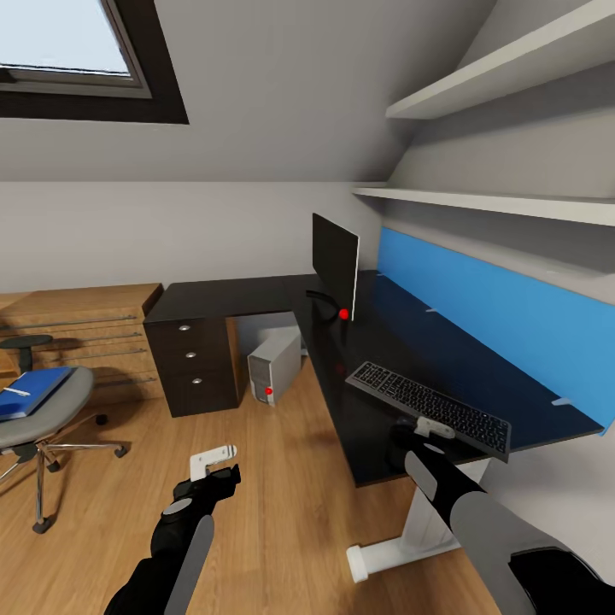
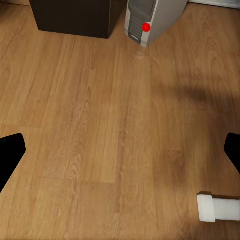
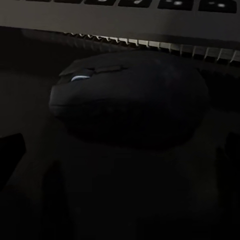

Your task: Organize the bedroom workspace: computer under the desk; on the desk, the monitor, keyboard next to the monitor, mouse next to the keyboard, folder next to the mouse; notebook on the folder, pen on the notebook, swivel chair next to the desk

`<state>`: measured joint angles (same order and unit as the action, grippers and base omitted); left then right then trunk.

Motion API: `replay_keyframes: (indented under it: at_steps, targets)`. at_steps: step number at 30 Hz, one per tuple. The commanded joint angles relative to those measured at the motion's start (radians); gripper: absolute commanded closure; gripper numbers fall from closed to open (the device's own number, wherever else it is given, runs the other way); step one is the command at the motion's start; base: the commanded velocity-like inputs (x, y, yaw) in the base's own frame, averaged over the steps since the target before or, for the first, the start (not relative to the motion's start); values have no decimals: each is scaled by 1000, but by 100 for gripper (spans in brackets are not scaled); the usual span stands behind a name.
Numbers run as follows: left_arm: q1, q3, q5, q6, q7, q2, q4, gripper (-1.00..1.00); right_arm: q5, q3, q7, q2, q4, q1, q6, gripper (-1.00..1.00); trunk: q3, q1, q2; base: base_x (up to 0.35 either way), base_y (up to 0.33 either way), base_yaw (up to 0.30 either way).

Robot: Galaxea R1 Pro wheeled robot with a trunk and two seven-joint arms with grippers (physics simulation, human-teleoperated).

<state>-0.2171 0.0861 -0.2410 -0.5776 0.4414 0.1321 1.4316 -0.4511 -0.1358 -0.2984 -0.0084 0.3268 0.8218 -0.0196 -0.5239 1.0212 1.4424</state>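
The black desk [image 1: 256, 295] carries the monitor [image 1: 335, 265] and the keyboard [image 1: 427, 408]. My right gripper [image 1: 420, 430] hovers at the keyboard's near edge. Its wrist view shows it open [image 3: 120, 145], with the dark mouse [image 3: 130, 97] lying on the desk between the fingers, beside the keyboard [image 3: 125, 15]. The computer [image 1: 273, 367] [image 2: 150, 20] stands on the floor under the desk. The swivel chair [image 1: 47, 418] at far left holds the blue folder [image 1: 30, 391] with a white pen [image 1: 17, 392] on it. The notebook is out of view. My left gripper [image 1: 213, 461] [image 2: 120, 150] hangs open over the floor.
A dark drawer unit [image 1: 192, 363] stands under the desk's left end, with a light wooden chest [image 1: 77, 329] behind the chair. The desk's white leg foot [image 1: 393, 555] [image 2: 217, 207] lies on the floor near my arms. Shelves [image 1: 495, 201] and a blue panel [image 1: 504, 316] line the right wall.
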Motion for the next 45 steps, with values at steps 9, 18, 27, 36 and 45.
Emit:
replay_keyframes:
  at_steps: [9,18,27,36,45]
  targets:
    - [-1,1,-11,-2,10,0,1,-100,-63,-9,-6,-2,1,0,-2,-100,-1,0,1,0,0,0]
    - [-1,1,-11,-2,10,0,1,-100,-83,-10,-5,-4,1,0,-2,-100,-1,0,1,0,0,0]
    - [-1,1,-11,-2,10,0,1,-100,-86,-10,-5,-4,1,0,-2,-100,-1,0,1,0,0,0]
    - [-1,1,-11,-2,10,0,1,-100,-86,-10,-5,-4,2,0,-2,-100,-1,0,1,5,-1,0]
    - [-1,1,-11,-2,10,0,1,-100,-85,-10,-5,-4,3,0,-2,-100,-1,0,1,80,-48,0]
